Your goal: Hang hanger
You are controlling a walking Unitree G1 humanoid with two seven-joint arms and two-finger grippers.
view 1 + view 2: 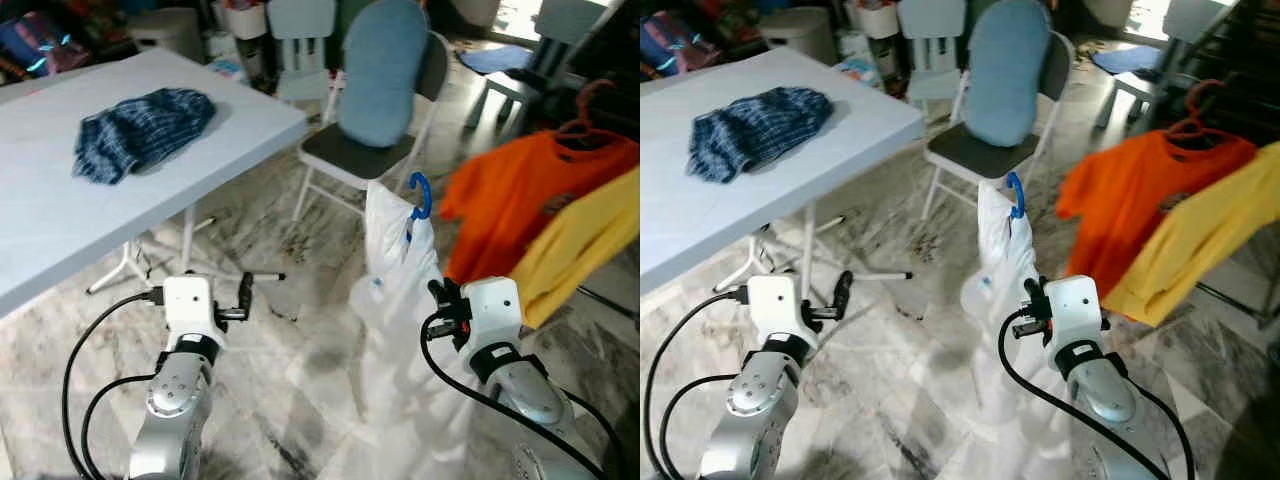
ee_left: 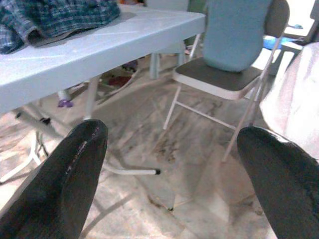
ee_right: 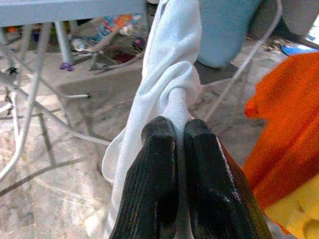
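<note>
While right claw pinches white garment on blue hanger, left claw open; lift hook level toward far-right rack.

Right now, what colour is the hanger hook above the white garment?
Blue; the hanger hook shows best in the left eye view.

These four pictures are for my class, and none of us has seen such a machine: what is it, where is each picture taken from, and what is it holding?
It is a walking humanoid robot with two silver arms, each ending in two black fingers. The two wide pictures come from cameras in its head, looking down; the other two come from cameras on its wrists.

The right gripper is shut on a white garment that hangs from a blue hanger. The left gripper is open and holds nothing.

On the white table lies a blue checked cloth. Beyond stands a folding chair; on the robot's right hang an orange shirt and a yellow shirt.
</note>
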